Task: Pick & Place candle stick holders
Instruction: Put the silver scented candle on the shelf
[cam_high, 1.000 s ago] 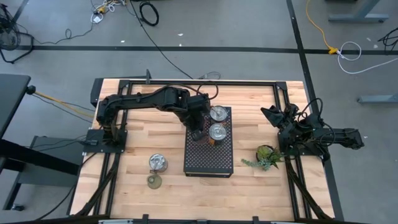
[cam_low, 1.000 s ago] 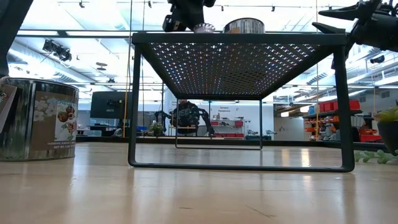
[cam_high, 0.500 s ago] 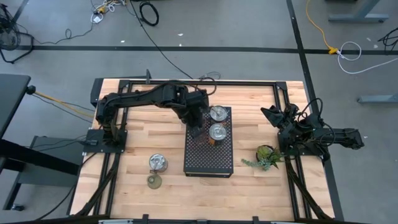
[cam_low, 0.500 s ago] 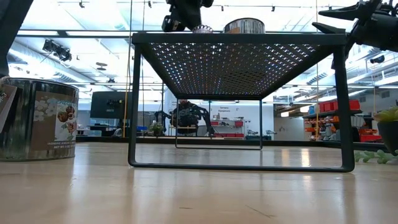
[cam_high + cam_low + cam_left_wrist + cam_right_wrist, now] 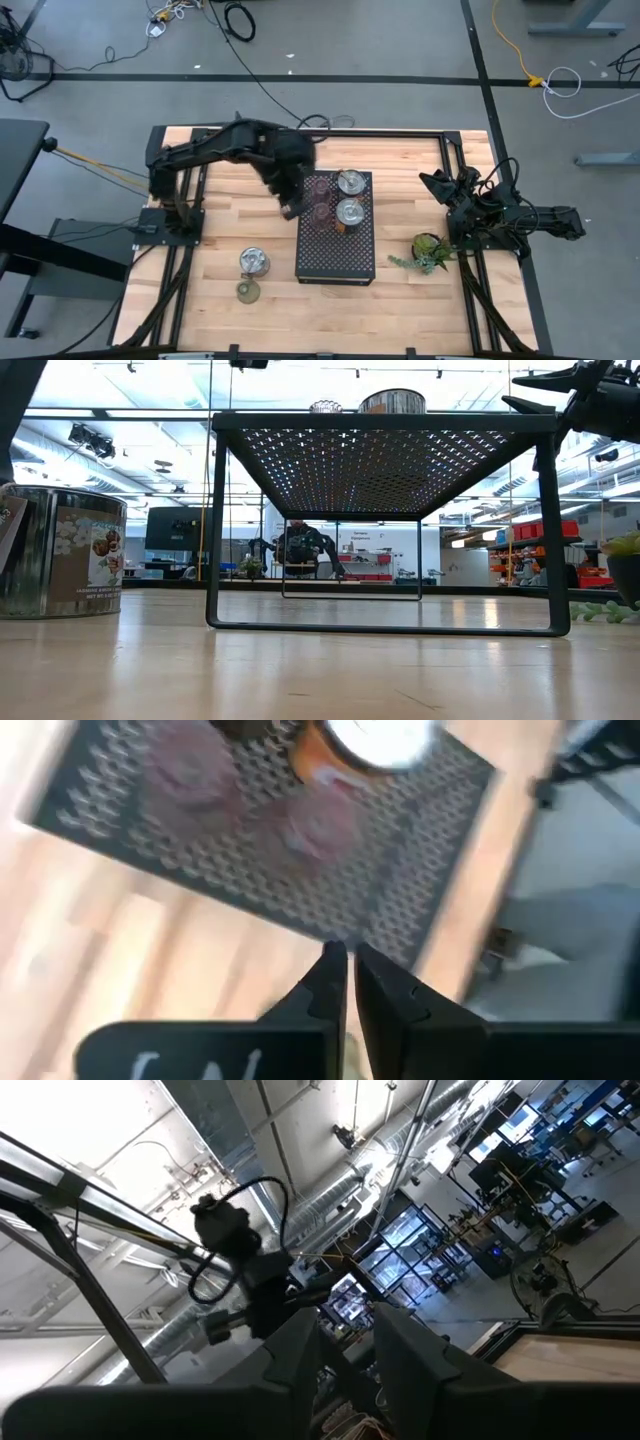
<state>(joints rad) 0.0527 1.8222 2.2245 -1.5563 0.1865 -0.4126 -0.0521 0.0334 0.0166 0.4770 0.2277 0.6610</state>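
A black perforated rack [image 5: 335, 250] stands mid-table. On its top stand two pinkish-red candle holders [image 5: 320, 187] [image 5: 320, 212] and two silvery ones [image 5: 350, 182] [image 5: 349, 211]. A third silvery holder [image 5: 254, 262] and the olive-green one [image 5: 247, 291] stand on the table near the front left. My left gripper [image 5: 290, 207] is shut and empty, above the table just left of the rack. Its wrist view shows both pinkish holders [image 5: 315, 830] [image 5: 185, 765] beyond its fingertips [image 5: 335, 965]. My right gripper [image 5: 440, 185] waits open at the table's right side.
A small green potted plant [image 5: 430, 250] stands right of the rack, close to my right arm. Black frame rails [image 5: 300, 132] run along the table's far and side edges. Bare wood lies between the rack and the two front-left holders.
My left gripper has risen from the rack's top, beside the pinkish holders, and gone toward the table's left edge, off the rack and out of the low view. The pinkish holder it stood by stays upright on the rack.
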